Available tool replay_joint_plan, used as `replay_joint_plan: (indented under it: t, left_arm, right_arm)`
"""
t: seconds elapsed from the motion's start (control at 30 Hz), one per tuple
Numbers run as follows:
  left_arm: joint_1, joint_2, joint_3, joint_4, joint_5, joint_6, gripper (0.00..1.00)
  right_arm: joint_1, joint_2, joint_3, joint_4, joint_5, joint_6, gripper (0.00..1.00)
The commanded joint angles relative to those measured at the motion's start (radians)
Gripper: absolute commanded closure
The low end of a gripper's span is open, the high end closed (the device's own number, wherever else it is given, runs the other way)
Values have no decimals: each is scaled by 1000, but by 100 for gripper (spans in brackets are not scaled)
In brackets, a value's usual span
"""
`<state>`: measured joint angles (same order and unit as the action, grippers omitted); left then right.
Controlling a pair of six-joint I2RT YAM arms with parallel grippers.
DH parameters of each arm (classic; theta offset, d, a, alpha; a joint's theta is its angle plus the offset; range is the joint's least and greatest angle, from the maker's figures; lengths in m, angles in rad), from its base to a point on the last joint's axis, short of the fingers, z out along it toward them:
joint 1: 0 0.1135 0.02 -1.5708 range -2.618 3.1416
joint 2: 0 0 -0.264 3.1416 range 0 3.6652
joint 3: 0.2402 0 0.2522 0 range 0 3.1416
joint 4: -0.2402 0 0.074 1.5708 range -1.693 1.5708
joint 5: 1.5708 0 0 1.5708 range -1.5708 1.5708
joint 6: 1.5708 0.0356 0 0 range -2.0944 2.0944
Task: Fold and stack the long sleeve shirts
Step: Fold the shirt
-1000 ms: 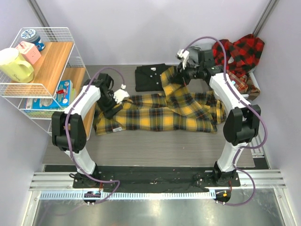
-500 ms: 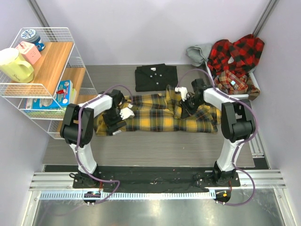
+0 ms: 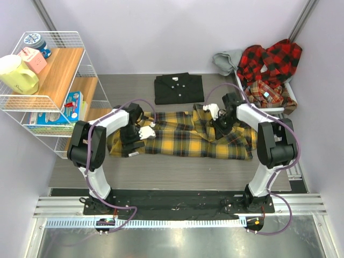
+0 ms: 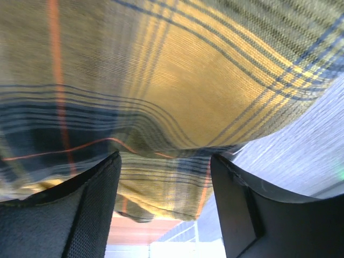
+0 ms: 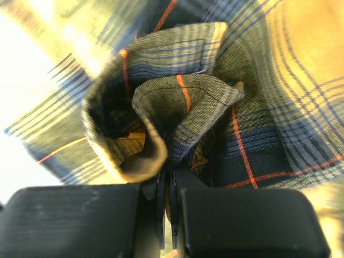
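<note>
While lying flat, yellow plaid shirt [image 3: 177, 141] runs left-right.

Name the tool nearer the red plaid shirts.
Right. The right tool lies near-left of the red plaid shirts; the left tool is far left, over the yellow plaid shirt.

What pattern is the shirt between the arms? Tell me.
The shirt is yellow-and-black plaid; top view shows it best.

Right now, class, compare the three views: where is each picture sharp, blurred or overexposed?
Top external: sharp, evenly lit, glare on the metal strip. Left wrist: the yellow plaid shirt is so close it blurs. Right wrist: upper left corner washed out white, its bunched folds sharp.
</note>
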<state>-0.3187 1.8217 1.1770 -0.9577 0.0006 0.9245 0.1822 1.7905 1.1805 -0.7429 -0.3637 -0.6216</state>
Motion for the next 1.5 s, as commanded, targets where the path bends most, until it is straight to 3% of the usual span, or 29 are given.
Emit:
replay_joint_plan:
  t: [0.0, 0.1, 0.23, 0.33, 0.53, 0.7, 0.83, 1.03, 1.07, 1.33, 1.4, 1.47]
  left_arm:
    - [6, -67, 49, -58, 24, 66, 30]
    - [20, -132, 49, -108, 15, 83, 29]
    - [47, -225, -54, -95, -39, 128, 27]
    - [50, -252, -154, -21, -88, 149, 27]
    - [89, -214, -191, 33, -97, 155, 28]
    - [101, -211, -212, 46, -102, 171, 30]
    - [107, -200, -234, 74, -119, 191, 32]
    - [124, -190, -247, 97, -143, 221, 44]
    - [127, -193, -249, 97, -142, 227, 49]
    - [147, -231, -266, 100, -145, 292, 93]
    - [155, -245, -269, 100, -145, 307, 99]
    - [159, -275, -277, 105, -148, 344, 100]
  right_arm:
    - [-12, 1, 136, -33, 54, -41, 94]
    - [-13, -46, 163, -111, -6, -50, 87]
    - [-12, -181, 111, -199, -18, -90, 56]
    - [-12, -238, 42, -210, 58, -128, 45]
    - [-35, -397, -77, -283, 147, -254, 42]
    - [-53, -535, -243, -289, 184, -331, 45]
    - [-62, -560, -363, -176, 227, -360, 47]
    - [-64, -508, -439, -60, 264, -362, 50]
    - [-64, -502, -450, -43, 275, -365, 51]
    - [-122, -451, -525, 76, 359, -435, 88]
    - [-151, -447, -512, 57, 359, -449, 99]
    - [-168, -451, -495, 33, 359, -478, 99]
